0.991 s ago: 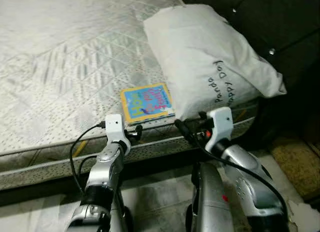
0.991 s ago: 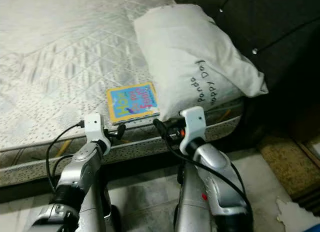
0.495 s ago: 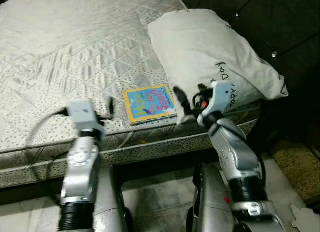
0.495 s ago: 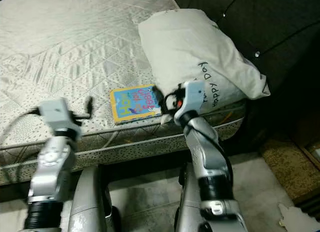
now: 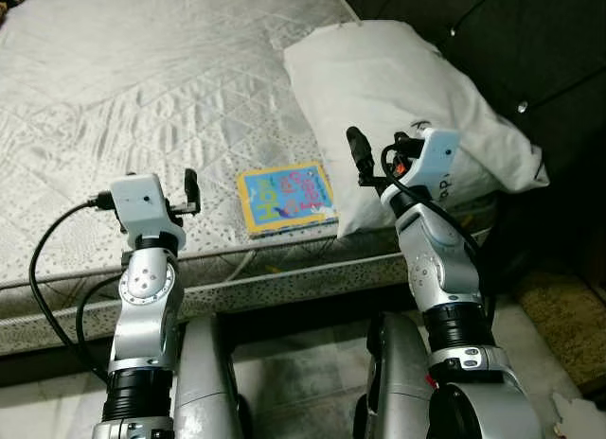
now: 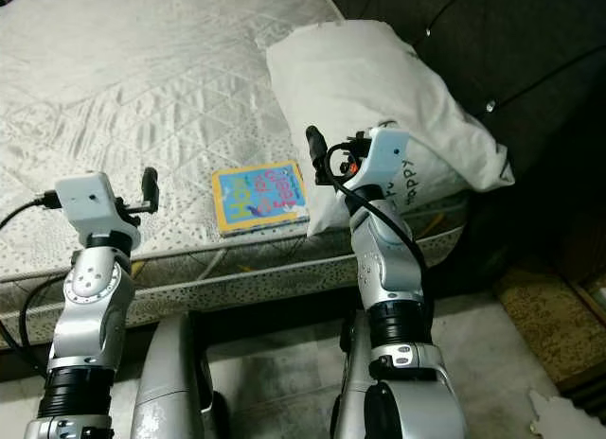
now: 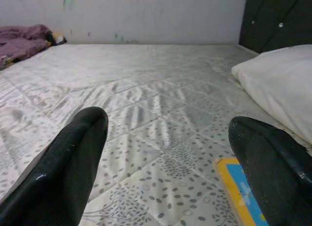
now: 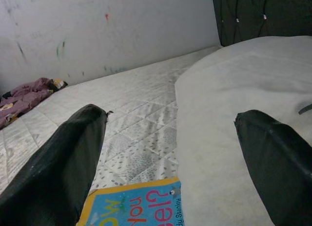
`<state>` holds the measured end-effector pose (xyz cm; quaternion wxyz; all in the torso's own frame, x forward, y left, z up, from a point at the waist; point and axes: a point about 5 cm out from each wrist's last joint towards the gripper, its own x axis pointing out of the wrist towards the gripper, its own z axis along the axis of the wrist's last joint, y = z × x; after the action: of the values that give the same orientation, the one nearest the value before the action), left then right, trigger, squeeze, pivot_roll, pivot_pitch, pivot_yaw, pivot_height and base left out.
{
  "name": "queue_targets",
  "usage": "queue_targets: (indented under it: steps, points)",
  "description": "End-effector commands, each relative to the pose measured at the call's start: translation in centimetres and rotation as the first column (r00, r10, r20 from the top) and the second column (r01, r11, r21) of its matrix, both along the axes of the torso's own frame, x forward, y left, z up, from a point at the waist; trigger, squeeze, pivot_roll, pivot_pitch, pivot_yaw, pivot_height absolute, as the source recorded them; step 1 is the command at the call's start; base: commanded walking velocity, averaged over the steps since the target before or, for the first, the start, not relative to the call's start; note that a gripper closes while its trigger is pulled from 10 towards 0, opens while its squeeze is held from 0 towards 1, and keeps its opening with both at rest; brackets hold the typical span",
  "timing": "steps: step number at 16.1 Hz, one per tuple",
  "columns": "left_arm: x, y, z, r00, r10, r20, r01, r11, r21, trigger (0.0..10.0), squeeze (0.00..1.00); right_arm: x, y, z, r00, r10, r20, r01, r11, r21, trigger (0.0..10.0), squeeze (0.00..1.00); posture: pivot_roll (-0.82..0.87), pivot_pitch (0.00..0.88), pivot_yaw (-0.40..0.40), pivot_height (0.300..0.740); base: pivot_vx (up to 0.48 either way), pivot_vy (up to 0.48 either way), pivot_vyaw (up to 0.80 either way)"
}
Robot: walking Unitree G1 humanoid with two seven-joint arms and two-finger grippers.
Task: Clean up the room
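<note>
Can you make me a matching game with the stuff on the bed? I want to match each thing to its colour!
Things:
1. book
2. pillow
3. bundle of cloth
4. headboard

Colours:
A. white
B. black
C. blue with a yellow edge
D. purple

Pairs: 1-C, 2-A, 3-D, 4-B
</note>
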<state>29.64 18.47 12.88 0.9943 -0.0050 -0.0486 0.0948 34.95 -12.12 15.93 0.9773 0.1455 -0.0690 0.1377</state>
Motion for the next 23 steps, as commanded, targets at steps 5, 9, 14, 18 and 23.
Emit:
queue_targets:
  steps: [5,9,14,18,23]
  points:
    - [-0.2,0.3,-0.4,1.0,0.022,0.005,-0.022,0.999,0.026,10.0,0.0,0.1,-0.1,-0.4,0.999,-0.028,0.021,0.028,1.0,0.006,10.0,0.0,-0.03,0.0,0.031,0.619,0.0,0.0,0.0]
    - [0.1,0.6,-0.2,1.0,0.024,0.017,-0.024,0.999,0.041,10.0,0.0,0.1,-0.4,-0.7,0.999,-0.039,0.025,0.039,0.999,-0.008,10.0,0.0,-0.04,0.0,0.027,0.67,0.0,0.0,0.0]
    - [0.4,-0.3,-0.1,1.0,0.01,0.027,-0.011,0.999,0.05,10.0,0.0,-0.2,-0.6,-1.2,0.999,-0.042,0.02,0.043,0.998,-0.039,10.0,0.0,-0.04,0.0,0.017,0.726,0.0,0.0,0.0]
    - [0.2,-0.5,-0.8,1.0,-0.013,0.004,0.013,0.997,0.076,10.0,0.0,-0.7,-2.0,-2.7,0.989,-0.147,-0.027,0.143,0.983,-0.112,10.0,0.0,-0.04,0.0,0.026,0.74,0.0,0.0,0.0]
    - [0.3,-0.4,-1.1,1.0,-0.022,-0.01,0.022,0.996,0.082,10.0,0.0,-0.8,-1.6,-2.7,0.992,-0.126,-0.01,0.124,0.983,-0.135,10.0,0.0,-0.05,0.0,0.027,0.74,0.0,0.0,0.0]
